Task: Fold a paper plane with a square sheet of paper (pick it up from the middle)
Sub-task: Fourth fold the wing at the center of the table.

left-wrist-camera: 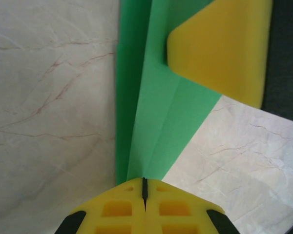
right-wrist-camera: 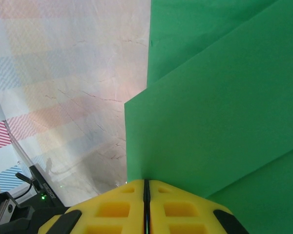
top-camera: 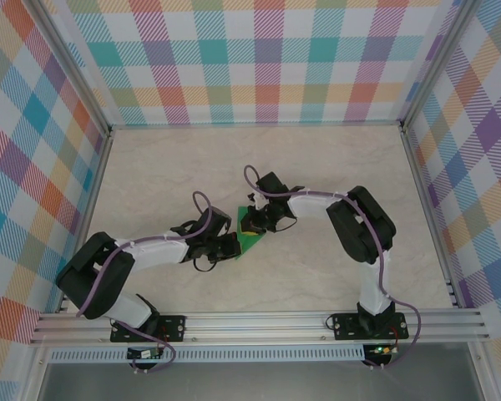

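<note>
Pale marbled bench [top-camera: 317, 167], with plaid walls [top-camera: 267, 58] on three sides. One folded green paper [top-camera: 249, 241] lies at the bench's centre, with two claws on it. My left claw [top-camera: 232, 246] is pinched shut on its 8 o'clock edge, and my right claw [top-camera: 254, 224] is clamped on its middle. My wrist views show layered folds, which the top view is too small to show.

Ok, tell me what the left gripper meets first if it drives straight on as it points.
The green paper: the left gripper is shut on its near end, and it runs straight ahead. A yellow finger of the right gripper sits beside that line, depth unclear.
</note>
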Motion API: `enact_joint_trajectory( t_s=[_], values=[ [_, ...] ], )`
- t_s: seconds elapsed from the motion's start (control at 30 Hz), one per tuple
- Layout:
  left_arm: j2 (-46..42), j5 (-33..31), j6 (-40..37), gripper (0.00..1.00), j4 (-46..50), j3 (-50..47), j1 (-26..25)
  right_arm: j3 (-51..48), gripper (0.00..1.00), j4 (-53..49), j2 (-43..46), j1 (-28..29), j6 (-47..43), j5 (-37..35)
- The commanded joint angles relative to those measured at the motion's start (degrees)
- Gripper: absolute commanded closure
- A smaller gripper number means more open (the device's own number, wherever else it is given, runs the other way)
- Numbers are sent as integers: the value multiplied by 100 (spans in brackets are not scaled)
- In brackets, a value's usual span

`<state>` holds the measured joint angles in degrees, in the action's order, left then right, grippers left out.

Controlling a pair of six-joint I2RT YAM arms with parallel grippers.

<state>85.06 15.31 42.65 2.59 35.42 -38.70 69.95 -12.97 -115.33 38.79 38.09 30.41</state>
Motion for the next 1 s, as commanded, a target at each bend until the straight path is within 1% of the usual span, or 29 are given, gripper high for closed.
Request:
enact_joint_trajectory(
  t_s=[0.0,0.2,0.33,0.47,0.73,0.97],
  values=[
    [100,-72,61,100,-115,-113,55,83,88,-134,-152,50,-165,128],
    [15,7,70,100,-170,-106,55,89,88,-209,-277,76,-248,95],
    [-91,-106,60,100,-127,-54,55,155,89,-336,-362,77,-277,-2],
    [110,-109,70,100,-166,-52,55,185,89,-345,-395,78,-301,14],
    [209,-225,116,100,-7,-144,55,86,88,-210,-108,75,-356,154],
    [159,-257,94,100,169,-276,55,-180,88,-232,-33,284,-529,301]
  ],
)
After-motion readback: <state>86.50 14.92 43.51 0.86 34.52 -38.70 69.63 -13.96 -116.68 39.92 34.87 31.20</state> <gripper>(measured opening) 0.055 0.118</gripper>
